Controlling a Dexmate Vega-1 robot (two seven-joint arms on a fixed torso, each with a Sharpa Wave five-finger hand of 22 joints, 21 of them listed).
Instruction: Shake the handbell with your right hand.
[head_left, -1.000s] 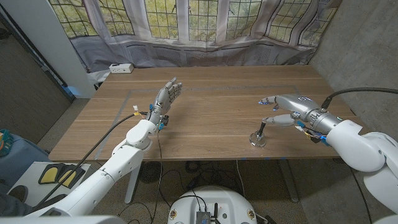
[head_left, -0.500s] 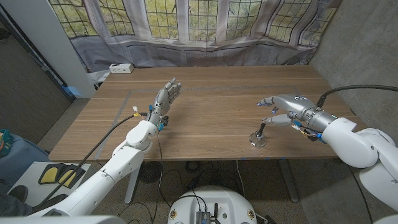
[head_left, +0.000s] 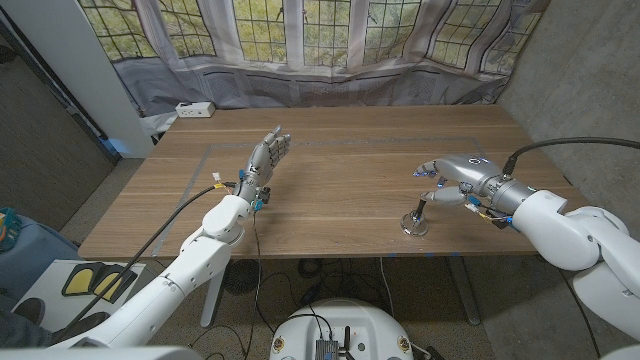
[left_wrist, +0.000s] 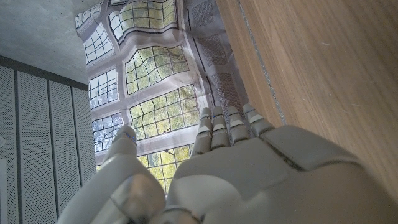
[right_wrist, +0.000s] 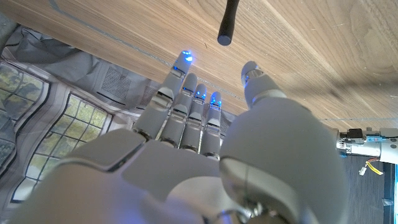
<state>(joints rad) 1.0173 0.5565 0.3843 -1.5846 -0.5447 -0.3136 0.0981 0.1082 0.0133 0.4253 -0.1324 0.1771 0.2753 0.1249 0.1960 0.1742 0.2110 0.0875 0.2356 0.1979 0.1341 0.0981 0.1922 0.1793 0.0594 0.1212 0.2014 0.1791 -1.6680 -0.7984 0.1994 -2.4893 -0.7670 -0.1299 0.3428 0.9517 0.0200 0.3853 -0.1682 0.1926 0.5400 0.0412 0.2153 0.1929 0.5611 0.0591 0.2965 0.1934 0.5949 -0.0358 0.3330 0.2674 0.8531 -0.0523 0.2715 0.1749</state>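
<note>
The handbell (head_left: 415, 221) stands upright near the table's front edge on the right, a silver bell with a thin black handle leaning up toward my right hand (head_left: 453, 179). That hand hovers just right of the handle's top, fingers partly curled, holding nothing. In the right wrist view the handle's tip (right_wrist: 227, 26) shows just beyond the fingertips of my right hand (right_wrist: 205, 143), not touching them. My left hand (head_left: 268, 158) stands on its edge at the table's left middle, fingers straight and close together; the left wrist view shows its inner side against the curtain, with the wood on the right.
A white power strip (head_left: 194, 109) lies at the table's (head_left: 330, 190) back left corner. A curtain printed with windows (head_left: 330, 50) hangs behind. Faint tape lines (head_left: 212, 150) mark a rectangle on the wood. A grey wall (head_left: 580, 80) stands on the right.
My right hand has closed its fingers a little. The bell and my left hand have not moved.
</note>
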